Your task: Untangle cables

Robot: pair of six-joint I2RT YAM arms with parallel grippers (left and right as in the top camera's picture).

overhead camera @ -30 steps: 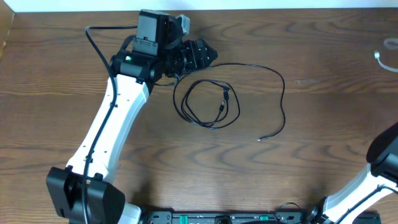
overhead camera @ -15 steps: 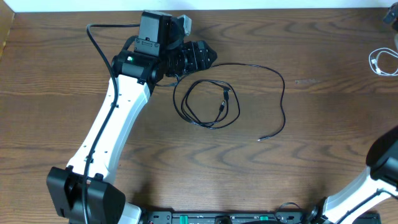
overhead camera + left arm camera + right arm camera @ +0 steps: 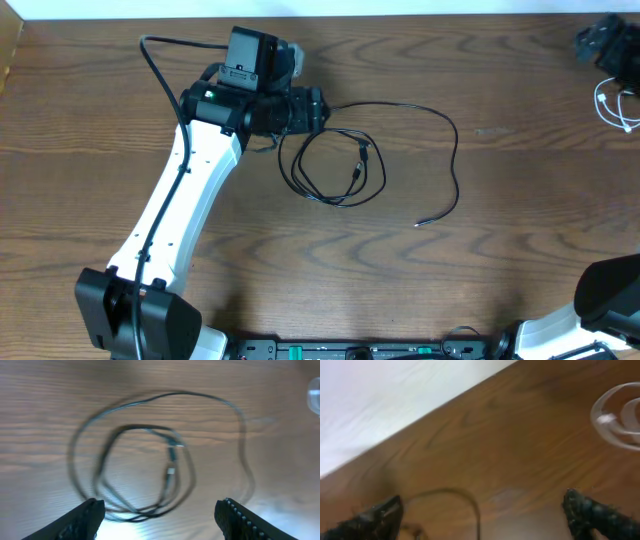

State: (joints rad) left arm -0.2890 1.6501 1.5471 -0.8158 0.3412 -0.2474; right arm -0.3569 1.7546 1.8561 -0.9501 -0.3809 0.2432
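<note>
Thin black looped cord (image 3: 358, 165) is being faced by the open left tool (image 3: 312, 108).
The open right tool (image 3: 597, 40) is being held far off, by the thin white cord (image 3: 612, 100).

The thin black cord (image 3: 340, 202) lies flat near the middle of the brown wooden tabletop (image 3: 500, 280), wound in a loose double loop with two small plugs (image 3: 361, 152) inside. Its long tail arcs right, then down to a free end. The thin white cord (image 3: 603, 104) lies in a small loop at the far right edge, well apart.
</note>
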